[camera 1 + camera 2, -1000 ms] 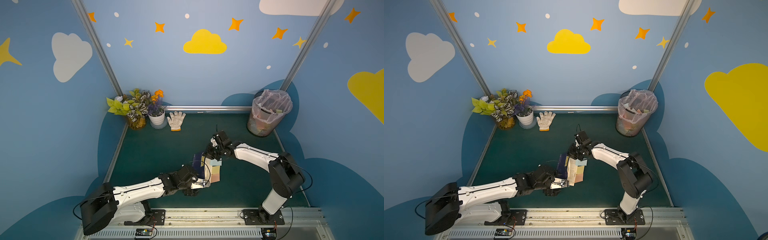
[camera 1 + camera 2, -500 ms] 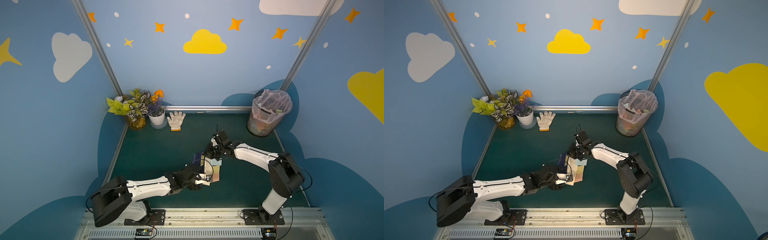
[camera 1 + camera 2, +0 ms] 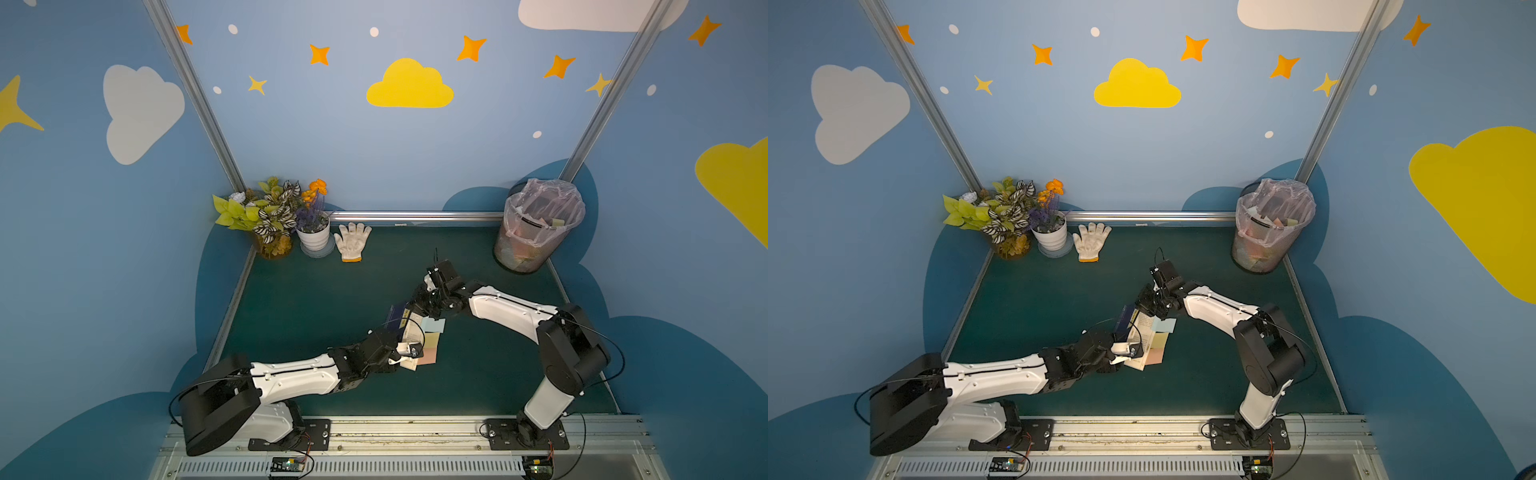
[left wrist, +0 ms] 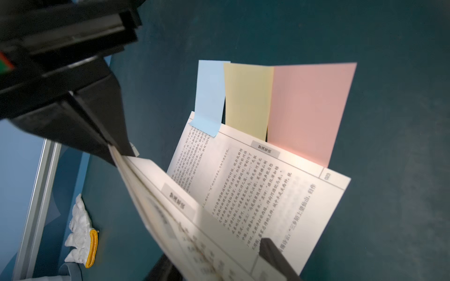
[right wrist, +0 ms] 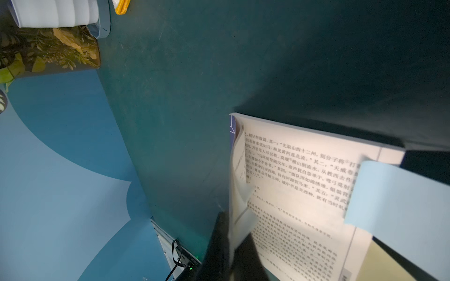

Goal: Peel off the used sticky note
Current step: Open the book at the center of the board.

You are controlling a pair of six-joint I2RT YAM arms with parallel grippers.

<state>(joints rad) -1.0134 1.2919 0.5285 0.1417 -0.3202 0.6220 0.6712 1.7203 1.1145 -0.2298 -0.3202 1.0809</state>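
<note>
The left fingers (image 4: 104, 126) have narrowed around the lifted pages (image 4: 151, 192), not yet clamped. The right fingers (image 5: 216, 248) pinch those pages, leaving the blue sticky note (image 4: 209, 97) exposed.

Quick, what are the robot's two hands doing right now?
Left gripper: jaws apart around the book's lifted pages; whether it grips them cannot be told.
Right gripper: closed, apparently pinching a few page edges.

White shells, black joints on left arm (image 3: 291, 376), right arm (image 3: 507, 311); thin black cables (image 3: 622, 360); bolted black base plates (image 3: 498, 434).
</note>
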